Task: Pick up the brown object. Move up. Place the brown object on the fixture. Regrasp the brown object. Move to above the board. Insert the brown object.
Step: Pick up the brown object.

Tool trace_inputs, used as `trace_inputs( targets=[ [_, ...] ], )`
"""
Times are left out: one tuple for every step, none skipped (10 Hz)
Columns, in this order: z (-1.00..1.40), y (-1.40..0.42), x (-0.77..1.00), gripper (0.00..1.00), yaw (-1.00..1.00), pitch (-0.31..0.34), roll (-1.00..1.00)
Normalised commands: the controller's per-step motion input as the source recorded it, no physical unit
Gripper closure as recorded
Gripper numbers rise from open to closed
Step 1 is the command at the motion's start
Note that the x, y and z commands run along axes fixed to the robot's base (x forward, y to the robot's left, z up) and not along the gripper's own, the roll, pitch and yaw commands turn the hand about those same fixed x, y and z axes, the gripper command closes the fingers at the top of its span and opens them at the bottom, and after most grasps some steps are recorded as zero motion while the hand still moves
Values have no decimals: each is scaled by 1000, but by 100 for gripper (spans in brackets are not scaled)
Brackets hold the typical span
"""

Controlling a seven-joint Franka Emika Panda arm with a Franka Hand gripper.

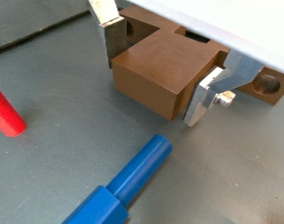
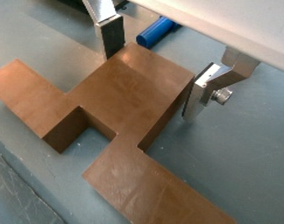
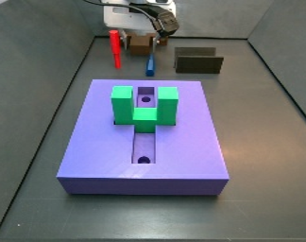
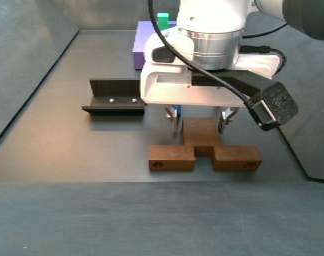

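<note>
Grey floor: claw (image 4: 200, 117) open astride the brown object (image 4: 204, 152).

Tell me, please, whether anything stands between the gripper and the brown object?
Nothing visible does. In both wrist views the gripper is down at the brown object, with a finger on either side of its middle part. The red peg stands and the blue peg lies off to the side.

**Brown piece lies flat, the claw astride it**

The light-brown blocky piece (image 4: 202, 154) lies flat on the grey surface, its middle stem between the claw's (image 4: 200, 118) silver fingers (image 2: 204, 88). The dark olive bracket fixture (image 4: 113, 97) stands apart. The lavender square board (image 3: 145, 138) carries a green U-shaped block.
</note>
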Motion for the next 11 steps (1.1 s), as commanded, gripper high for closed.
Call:
trace_inputs(
  targets=[
    [-80,26,0,0,114,0,0],
    [-51,0,0,0,126,0,0],
    [-57,0,9,0,126,0,0],
    [-66,0,0,0,134,0,0],
    [-37,0,0,0,114,0,0],
    [-37,0,0,0,80,0,0],
    [-51,0,0,0,46,0,0],
    [-54,0,0,0,29,0,0],
    [-43,0,0,0,23,0,0],
    [0,0,0,0,0,0,0],
    [0,0,0,100,0,0,0]
  ],
)
